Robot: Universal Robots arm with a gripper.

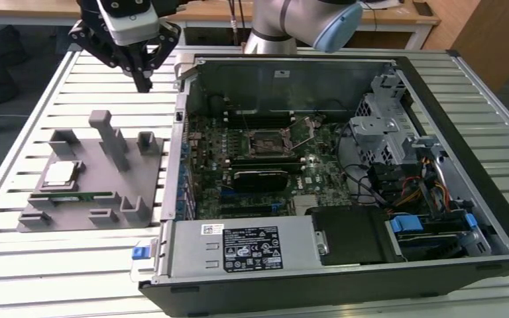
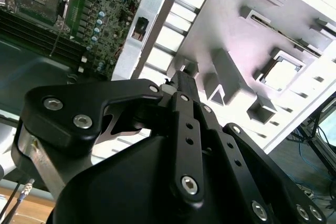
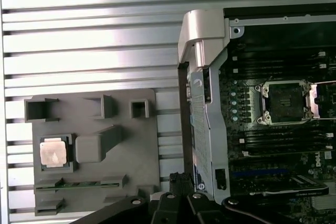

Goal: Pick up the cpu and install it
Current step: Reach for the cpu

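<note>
View from above, arm at rest over the work area. I see the gripper (image 1: pixel 142 85) hanging over the slatted tabletop (image 1: pixel 34 106), at the exterior view's left of the open computer case (image 1: pixel 396 73), near its corner. Its black fingers (image 1: pixel 140 71) are drawn together at the tips with nothing between them; both wrist views show the same pinched, empty pair.

The cpu (image 1: pixel 61 173) lies flat in a square recess of the grey fixture plate (image 1: pixel 95 192), silvery top facing up, a thin tan rim around it. It sits well apart from the gripper. In the first wrist view the cpu (image 3: pixel 53 152) is beside a rounded grey block on the plate (image 3: pixel 131 145). A thin green memory stick (image 3: pixel 79 184) lies in a slot just beside it.

Inside the case, the green circuit board (image 1: pixel 325 169) carries the square socket (image 1: pixel 268 140), framed in metal with a dark centre. The first wrist view shows that socket (image 3: pixel 287 100) well apart from the plate, with the case wall between them.
</note>
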